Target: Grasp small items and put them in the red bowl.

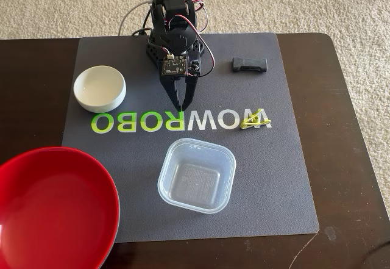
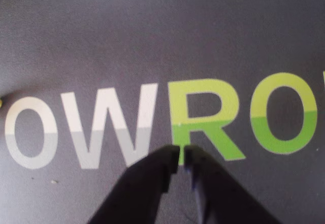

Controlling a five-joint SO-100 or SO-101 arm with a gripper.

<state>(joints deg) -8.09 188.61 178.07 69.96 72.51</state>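
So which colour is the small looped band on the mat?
Yellow-green; the band shows best in the fixed view.

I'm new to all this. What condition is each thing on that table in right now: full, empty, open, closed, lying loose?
Gripper: shut, empty, over the mat's lettering.
Red bowl: upright, empty.
White bowl: upright, empty.
Clear tub: upright, no lid, empty.
Black block: lying flat on the mat.
Yellow-green band: lying loose on the lettering.

Fixed view: tub (image 1: 197, 175) on mat (image 1: 292, 183), big bowl (image 1: 52, 208) at its left
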